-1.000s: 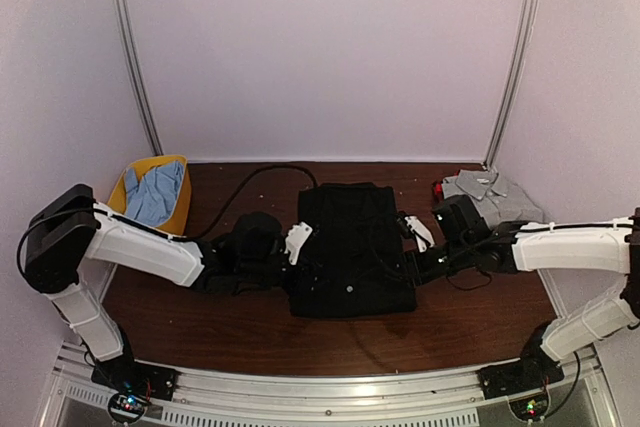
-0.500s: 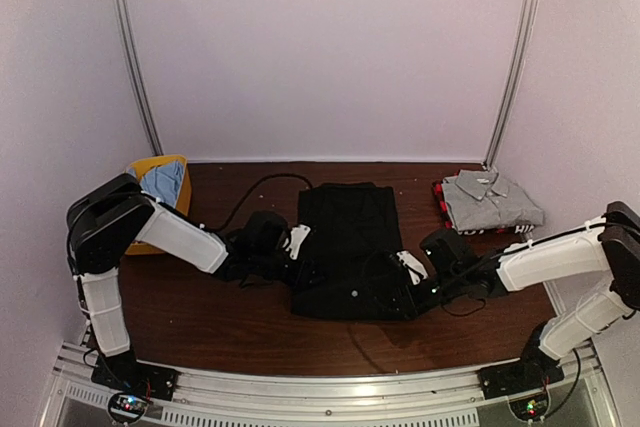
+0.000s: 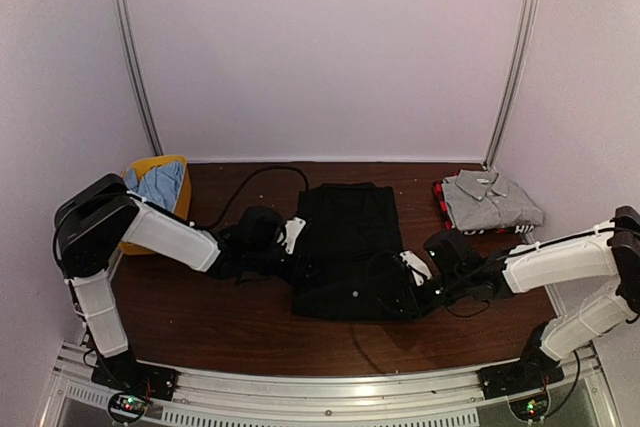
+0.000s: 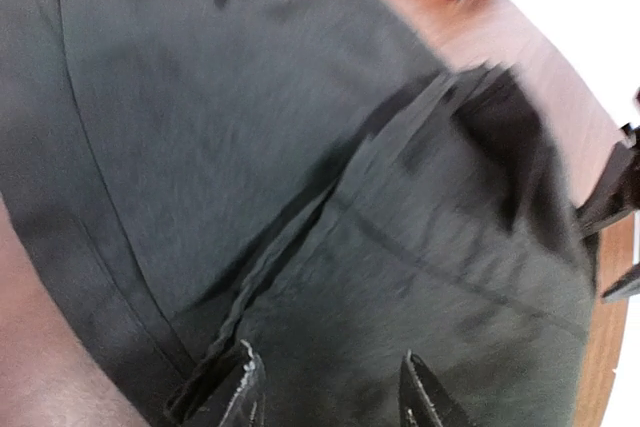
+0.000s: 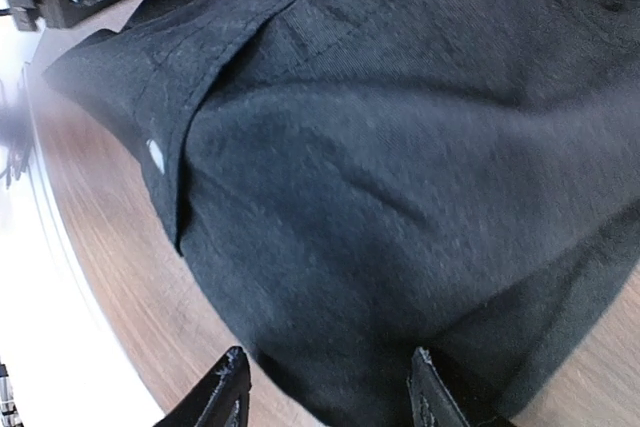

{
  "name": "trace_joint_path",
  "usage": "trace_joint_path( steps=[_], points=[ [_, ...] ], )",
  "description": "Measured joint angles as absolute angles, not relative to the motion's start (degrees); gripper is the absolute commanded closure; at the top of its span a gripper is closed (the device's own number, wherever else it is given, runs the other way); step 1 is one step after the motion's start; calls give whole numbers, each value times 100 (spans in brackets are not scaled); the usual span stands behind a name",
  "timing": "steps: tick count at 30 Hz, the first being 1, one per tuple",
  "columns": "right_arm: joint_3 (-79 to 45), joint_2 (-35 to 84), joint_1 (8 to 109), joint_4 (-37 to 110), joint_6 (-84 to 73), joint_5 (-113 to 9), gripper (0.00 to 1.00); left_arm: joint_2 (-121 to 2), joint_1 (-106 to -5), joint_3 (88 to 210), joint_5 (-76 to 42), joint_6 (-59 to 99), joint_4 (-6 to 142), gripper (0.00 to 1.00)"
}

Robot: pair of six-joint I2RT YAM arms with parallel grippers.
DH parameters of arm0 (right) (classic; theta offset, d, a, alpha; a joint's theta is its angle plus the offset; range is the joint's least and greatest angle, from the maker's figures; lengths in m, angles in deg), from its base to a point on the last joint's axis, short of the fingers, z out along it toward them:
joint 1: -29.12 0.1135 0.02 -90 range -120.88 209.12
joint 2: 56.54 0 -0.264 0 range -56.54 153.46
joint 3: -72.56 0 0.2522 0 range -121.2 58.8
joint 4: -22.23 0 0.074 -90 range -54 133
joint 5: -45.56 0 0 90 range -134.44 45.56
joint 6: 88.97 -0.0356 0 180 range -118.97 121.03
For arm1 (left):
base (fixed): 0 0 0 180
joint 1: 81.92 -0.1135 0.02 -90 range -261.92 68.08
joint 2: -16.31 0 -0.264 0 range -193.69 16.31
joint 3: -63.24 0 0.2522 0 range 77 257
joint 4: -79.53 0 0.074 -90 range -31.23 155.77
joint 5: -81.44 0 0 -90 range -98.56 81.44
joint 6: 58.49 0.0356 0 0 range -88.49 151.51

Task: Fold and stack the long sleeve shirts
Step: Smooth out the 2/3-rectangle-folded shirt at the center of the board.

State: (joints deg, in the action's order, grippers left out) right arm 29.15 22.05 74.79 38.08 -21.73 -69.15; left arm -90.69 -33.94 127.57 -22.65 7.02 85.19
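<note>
The black long sleeve shirt (image 3: 345,242) lies partly folded in the middle of the table, folds and a seam showing on it (image 4: 330,177). A small white mark (image 5: 155,155) shows near its hem. My left gripper (image 3: 298,252) is at the shirt's left edge, open, its fingertips low over the fabric (image 4: 330,395). My right gripper (image 3: 413,285) is at the shirt's near right corner, open, its fingers straddling the edge of the cloth (image 5: 328,387). The grey long sleeve shirt (image 3: 490,199) lies folded at the back right.
A yellow basket (image 3: 135,209) holding blue cloth (image 3: 160,185) stands at the back left. A red item (image 3: 440,195) lies under the grey shirt's left side. A black cable (image 3: 250,184) runs across the table behind the left arm.
My right gripper has come from the shirt's right side toward me to its near right corner. The left arm's elbow has swung in, its gripper staying at the left edge.
</note>
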Motion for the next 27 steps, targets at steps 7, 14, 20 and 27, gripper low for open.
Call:
trace_joint_path(
  steps=[7,14,20,27],
  points=[
    [2784,1663,7479,4173,-2256,-6915,44,-8123,-3389,12606,-2516,756,8758,53],
    [1971,1765,7477,4311,-2298,-6681,47,-7502,-2898,11970,-2790,756,9033,56],
    [1498,2397,7475,4154,-2411,-6598,48,-7616,-2504,11524,-2930,752,9103,61],
    [1726,3044,7405,3789,-2590,-6631,48,-8401,-2452,11522,-2978,813,9193,64]
  ],
)
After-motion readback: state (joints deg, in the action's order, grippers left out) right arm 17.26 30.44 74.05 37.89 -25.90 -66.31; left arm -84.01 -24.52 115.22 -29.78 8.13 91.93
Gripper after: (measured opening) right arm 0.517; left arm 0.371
